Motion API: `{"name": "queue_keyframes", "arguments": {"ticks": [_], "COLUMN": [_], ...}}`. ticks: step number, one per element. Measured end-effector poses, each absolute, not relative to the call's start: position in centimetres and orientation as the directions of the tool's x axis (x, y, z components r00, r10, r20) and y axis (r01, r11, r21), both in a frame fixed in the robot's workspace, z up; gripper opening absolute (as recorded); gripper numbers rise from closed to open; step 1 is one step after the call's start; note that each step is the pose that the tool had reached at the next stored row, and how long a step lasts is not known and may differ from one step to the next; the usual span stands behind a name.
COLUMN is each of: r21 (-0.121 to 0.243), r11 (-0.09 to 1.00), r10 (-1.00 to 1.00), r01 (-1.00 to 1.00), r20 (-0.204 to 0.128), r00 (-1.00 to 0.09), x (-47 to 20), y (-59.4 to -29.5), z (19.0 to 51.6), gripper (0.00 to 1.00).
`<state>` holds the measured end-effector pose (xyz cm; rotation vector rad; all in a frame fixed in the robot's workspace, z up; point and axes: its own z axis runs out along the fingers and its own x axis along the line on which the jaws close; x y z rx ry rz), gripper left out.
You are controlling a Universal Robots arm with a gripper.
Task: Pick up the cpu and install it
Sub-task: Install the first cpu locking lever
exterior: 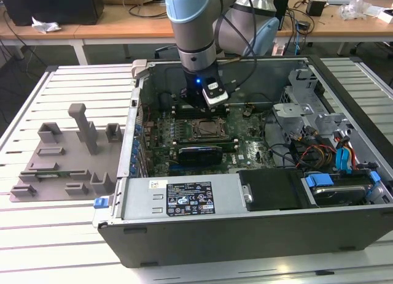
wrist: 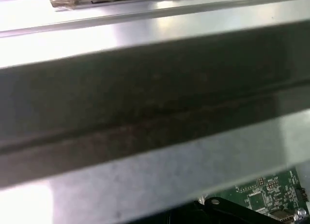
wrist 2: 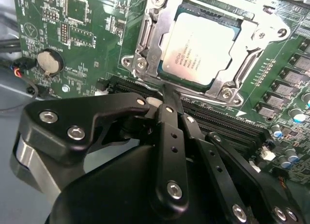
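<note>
The cpu (wrist 2: 201,50) is seen lying flat inside the metal frame (wrist 2: 145,37) of the socket on the motherboard (wrist 2: 87,21), silvery top upward. It seems level with the frame. Whether it is fully seated, or the frame latched over it, cannot be told.

The gripper (wrist 2: 167,91) is held low inside the computer case (exterior: 245,235), its tip just beside the near edge of the frame, over the long black memory slots (wrist 2: 227,122). Nothing is seen held in it. It is closed.

Several risks are judged from this position:
- The frame or the slots could be caught by the tip if the arm (exterior: 193,26) is moved sideways while this low.
- If the chip is not square in its seat, the contacts beneath could be bent by any downward push.
- The chip could be nudged out of line by a brush against its edge.
- In the first wrist view the metal wall of the case is seen very close, so it could be struck by the wrist on a careless lift or turn.
</note>
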<state>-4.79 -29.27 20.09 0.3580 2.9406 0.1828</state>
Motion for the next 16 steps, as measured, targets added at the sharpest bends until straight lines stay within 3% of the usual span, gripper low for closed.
{"name": "queue_keyframes", "arguments": {"ticks": [16], "r21": [0.128], "r11": [0.954], "r10": [0.291], "r01": [0.272], "r20": [-0.161], "r00": [-0.943], "x": [-4.78], "y": [-29.26], "z": [20.84], "gripper": [0.11]}}
